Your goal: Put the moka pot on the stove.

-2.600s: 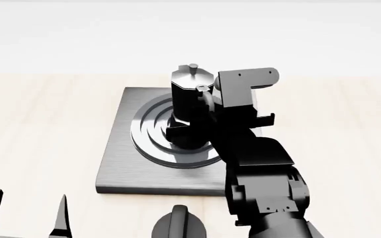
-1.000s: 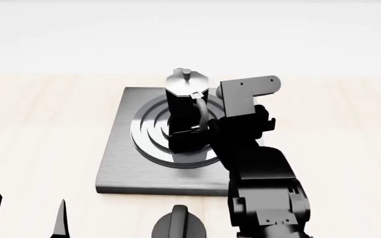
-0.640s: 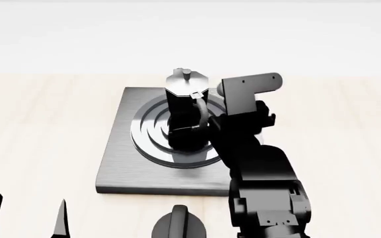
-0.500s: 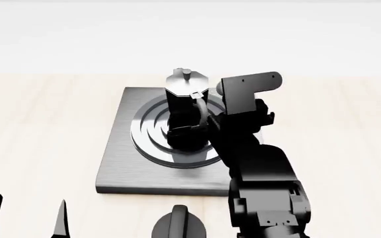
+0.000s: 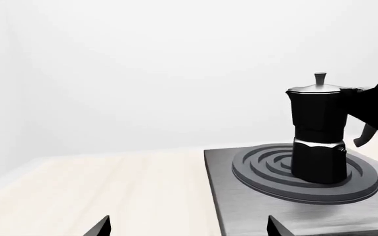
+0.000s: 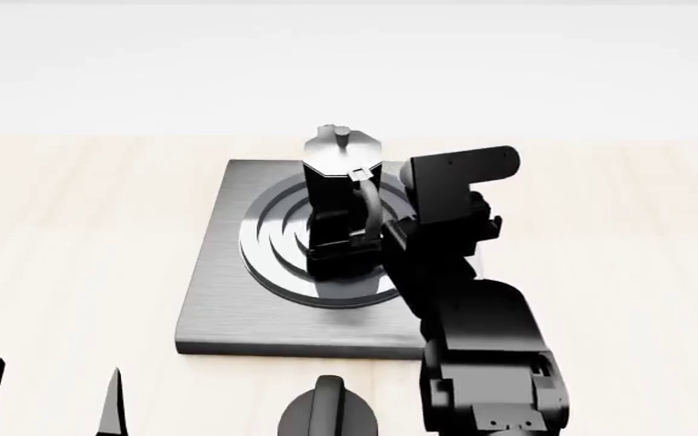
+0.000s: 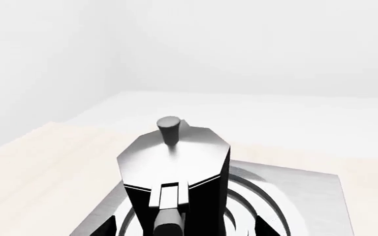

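Pale wooden tabletop (image 6: 70,236) with a plain white wall behind it, nothing fancy. Sitting on it is the stove (image 6: 210,300), a square brushed grey plate, and the moka pot (image 6: 342,195) is standing upright right on the raised ring burner (image 5: 267,169) at its middle, so placement looks basically done to me. Right gripper (image 6: 367,238) is down at the pot's near-right side by the curved handle (image 6: 371,204); the fingers look parted around the lower body and handle, but everything there is black on black, so honestly I can't tell whether it's pinching anything or already let go. Left gripper (image 6: 46,400) is idling at the near left, well clear, with its two finger tips spread apart. Main risk from here, I'd say: if the right arm pulls back while a finger is hooked inside that handle loop, it'll drag or tip the pot. It's tall with a narrow waist, so it probably wouldn't take much of a sideways nudge, and those raised rings aren't a perfectly flat footing either. The pot itself is glossy black and faceted, with a black octagonal lid (image 7: 173,155) and a little knob (image 7: 169,129) on top. A short black stove knob (image 6: 328,411) sits just near of the plate.
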Tool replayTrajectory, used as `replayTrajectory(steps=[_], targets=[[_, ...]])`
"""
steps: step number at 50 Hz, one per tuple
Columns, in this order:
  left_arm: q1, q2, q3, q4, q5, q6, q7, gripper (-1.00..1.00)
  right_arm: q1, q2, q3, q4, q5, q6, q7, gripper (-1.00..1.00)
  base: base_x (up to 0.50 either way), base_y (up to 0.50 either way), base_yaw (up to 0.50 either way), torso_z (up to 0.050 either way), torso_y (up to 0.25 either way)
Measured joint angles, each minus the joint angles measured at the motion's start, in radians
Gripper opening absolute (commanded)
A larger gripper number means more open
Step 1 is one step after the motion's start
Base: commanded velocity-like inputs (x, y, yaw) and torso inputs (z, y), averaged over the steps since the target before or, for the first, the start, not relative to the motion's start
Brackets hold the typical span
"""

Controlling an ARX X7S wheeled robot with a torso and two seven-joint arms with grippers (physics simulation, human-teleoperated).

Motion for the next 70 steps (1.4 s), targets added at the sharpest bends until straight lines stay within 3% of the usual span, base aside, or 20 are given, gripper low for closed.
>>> replayTrajectory(steps=[8,26,46,70], targets=[[0.000,-0.001,0.002,-0.002,0.000,0.002,-0.001,1.00,-0.027,0.007,-0.015,-0.041,0.015,0.004,-0.002,1.00,0.00,0.00,0.00,0.000,0.000],[-0.006,-0.003,0.006,-0.005,-0.001,0.003,-0.003,1.00,-0.198,0.093,-0.032,-0.480,0.073,0.181,0.085,1.00,0.00,0.00,0.00,0.000,0.000],[-0.009,-0.005,0.010,-0.006,-0.003,0.004,-0.007,1.00,-0.326,0.166,-0.037,-0.827,0.122,0.295,0.157,1.00,0.00,0.00,0.00,0.000,0.000],[-0.009,-0.009,0.014,-0.012,-0.007,0.011,-0.008,1.00,-0.439,0.218,-0.072,-1.014,0.102,0.219,0.149,1.00,0.00,0.00,0.00,0.000,0.000]])
